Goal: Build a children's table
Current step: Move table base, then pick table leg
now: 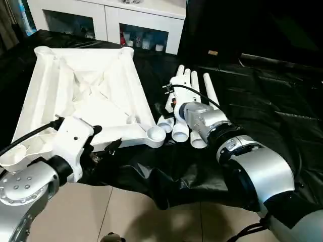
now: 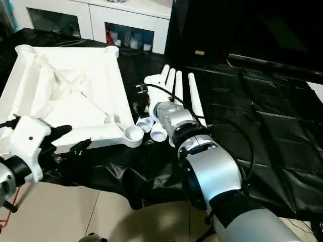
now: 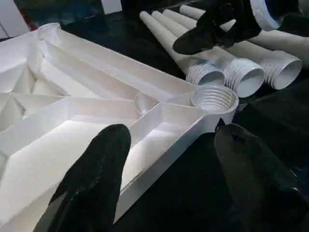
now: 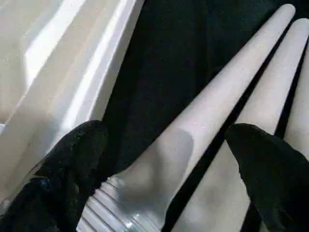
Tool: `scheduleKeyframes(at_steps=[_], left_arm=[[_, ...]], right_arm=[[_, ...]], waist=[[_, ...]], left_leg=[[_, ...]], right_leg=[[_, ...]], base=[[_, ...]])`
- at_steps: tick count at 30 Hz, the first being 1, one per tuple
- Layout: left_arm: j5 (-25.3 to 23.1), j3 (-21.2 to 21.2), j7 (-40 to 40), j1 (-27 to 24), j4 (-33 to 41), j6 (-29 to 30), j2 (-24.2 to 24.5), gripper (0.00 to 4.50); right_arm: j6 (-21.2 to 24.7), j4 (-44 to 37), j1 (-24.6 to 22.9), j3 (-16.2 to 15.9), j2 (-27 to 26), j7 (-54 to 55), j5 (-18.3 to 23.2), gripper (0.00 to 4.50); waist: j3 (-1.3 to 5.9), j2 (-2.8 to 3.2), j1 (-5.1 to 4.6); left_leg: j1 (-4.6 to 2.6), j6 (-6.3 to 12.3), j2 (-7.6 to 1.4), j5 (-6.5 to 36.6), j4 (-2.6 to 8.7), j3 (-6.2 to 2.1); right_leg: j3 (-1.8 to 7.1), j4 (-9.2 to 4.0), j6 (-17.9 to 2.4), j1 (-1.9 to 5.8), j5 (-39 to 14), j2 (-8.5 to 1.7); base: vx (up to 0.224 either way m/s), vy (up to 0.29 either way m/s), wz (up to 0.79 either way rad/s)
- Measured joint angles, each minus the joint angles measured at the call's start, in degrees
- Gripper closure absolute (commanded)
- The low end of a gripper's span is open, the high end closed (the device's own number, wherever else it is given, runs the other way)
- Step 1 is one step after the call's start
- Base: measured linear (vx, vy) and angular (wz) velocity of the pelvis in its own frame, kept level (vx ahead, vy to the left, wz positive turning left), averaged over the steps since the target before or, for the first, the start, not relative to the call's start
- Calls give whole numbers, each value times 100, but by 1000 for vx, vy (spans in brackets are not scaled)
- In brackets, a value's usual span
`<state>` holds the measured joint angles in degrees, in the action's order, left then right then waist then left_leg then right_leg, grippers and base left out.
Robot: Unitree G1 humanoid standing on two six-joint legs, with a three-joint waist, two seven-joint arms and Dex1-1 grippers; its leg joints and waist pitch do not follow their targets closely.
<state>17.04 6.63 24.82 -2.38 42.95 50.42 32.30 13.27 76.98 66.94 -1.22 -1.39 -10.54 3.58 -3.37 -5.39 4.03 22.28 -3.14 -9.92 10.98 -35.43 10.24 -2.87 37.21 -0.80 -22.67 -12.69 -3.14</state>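
Hovering wide open over the legs (image 1: 187, 108), the right gripper (image 4: 164, 159) straddles one without gripping; left gripper (image 3: 178, 169) sits open, empty, by the upside-down tabletop (image 1: 81, 96).

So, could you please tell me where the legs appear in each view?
Left eye: legs centre, right of the tabletop.
Right eye: legs centre, right of the tabletop.
Left wrist: legs beyond the tabletop's near corner.
Right wrist: legs close up, alongside the tabletop's edge.
Shared landmark: the tabletop.

white tabletop (image 1: 86, 85) and legs (image 1: 194, 91) on black sheet (image 1: 262, 101)
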Motion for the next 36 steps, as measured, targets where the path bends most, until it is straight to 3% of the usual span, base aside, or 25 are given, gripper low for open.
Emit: scheduleKeyframes(at_steps=[7, 13, 18, 23, 29, 36], left_arm=[[1, -50, -5, 53, -7, 39, 78, 130], [16, -93, 11, 54, -8, 43, 84, 130], [66, -100, 99, 51, -7, 43, 158, 130], [74, -112, 140, 51, -12, 29, 222, 130], [70, -289, 278, 61, -161, -88, 289, 130], [74, -397, 495, 86, -284, -185, 467, 122]], right_arm=[[187, 81, -219, -196, 29, -406, -325, 0], [231, 96, -376, -373, 160, -431, -651, 0], [241, 107, -402, -357, 308, -372, -666, 0], [275, 106, -389, -203, 423, -455, -639, 0], [684, 107, -384, 137, 481, -613, -413, 0], [1215, 130, -384, 483, 518, -678, -136, 58]], waist=[[7, -11, 12], [8, -13, 81], [9, -13, 99], [6, -9, 99], [0, 11, 96], [-2, 21, 100]], left_leg=[[0, 1, 0, -1, 0, 0], [-3, -3, 0, -3, 0, 0], [-5, -3, 0, -4, 0, 0], [-5, -5, -1, -5, 0, 0], [-7, -4, -1, -6, 0, 1], [-13, -6, -1, -6, 0, 0]], right_leg=[[0, -1, 0, 2, 0, 0], [0, 2, 0, 3, 1, 0], [0, 5, 2, 2, 2, 0], [0, 7, 2, 2, 1, 0], [0, 11, 1, 2, 2, 0], [0, 20, -1, 3, 2, 0]], base=[[0, 0, 0], [0, 0, 0], [0, 0, 0], [0, 0, 0], [0, 0, 0], [0, 0, 0]])
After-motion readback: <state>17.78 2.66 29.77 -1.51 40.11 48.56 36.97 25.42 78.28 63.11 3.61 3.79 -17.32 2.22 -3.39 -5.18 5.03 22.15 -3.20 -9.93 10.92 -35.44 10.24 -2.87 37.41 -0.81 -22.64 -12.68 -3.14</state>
